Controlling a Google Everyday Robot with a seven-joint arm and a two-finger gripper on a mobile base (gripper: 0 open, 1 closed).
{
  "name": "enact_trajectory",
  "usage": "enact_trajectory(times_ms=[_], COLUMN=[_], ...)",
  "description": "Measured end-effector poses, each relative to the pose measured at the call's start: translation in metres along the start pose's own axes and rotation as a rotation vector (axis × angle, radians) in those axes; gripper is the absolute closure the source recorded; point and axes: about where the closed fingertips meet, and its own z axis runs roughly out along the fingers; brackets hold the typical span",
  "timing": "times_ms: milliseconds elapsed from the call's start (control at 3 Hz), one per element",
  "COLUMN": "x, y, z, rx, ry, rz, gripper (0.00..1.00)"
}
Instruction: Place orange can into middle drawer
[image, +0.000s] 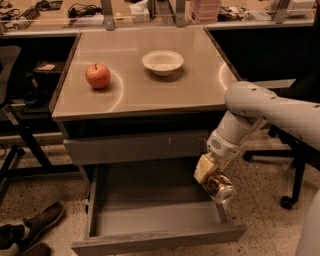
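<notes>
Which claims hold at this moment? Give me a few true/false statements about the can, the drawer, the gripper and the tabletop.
1. The middle drawer is pulled open. True.
2. The orange can stands on the tabletop. False: the gripper holds it at the drawer's right wall.
3. The apple sits inside the bowl. False: it sits on the tabletop, apart from the bowl.
4. The drawer holds nothing yet. True.

No lettering can be read anywhere, not even on the orange can (222, 189) held by the gripper (211, 179) below the worktop's (150, 95) front-right corner.
</notes>
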Motion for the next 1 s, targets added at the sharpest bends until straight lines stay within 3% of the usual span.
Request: enact_trajectory(times_ms=[333, 667, 1000], x=[0.000, -0.005, -0.025], y=[0.000, -0.001, -0.011], z=[0.000, 0.025, 0.054], rx=[0.000, -0.034, -0.070], ry=[0.000, -0.041, -0.127], rz=[0.000, 0.048, 0.130], gripper=[1.00, 1.00, 1.00])
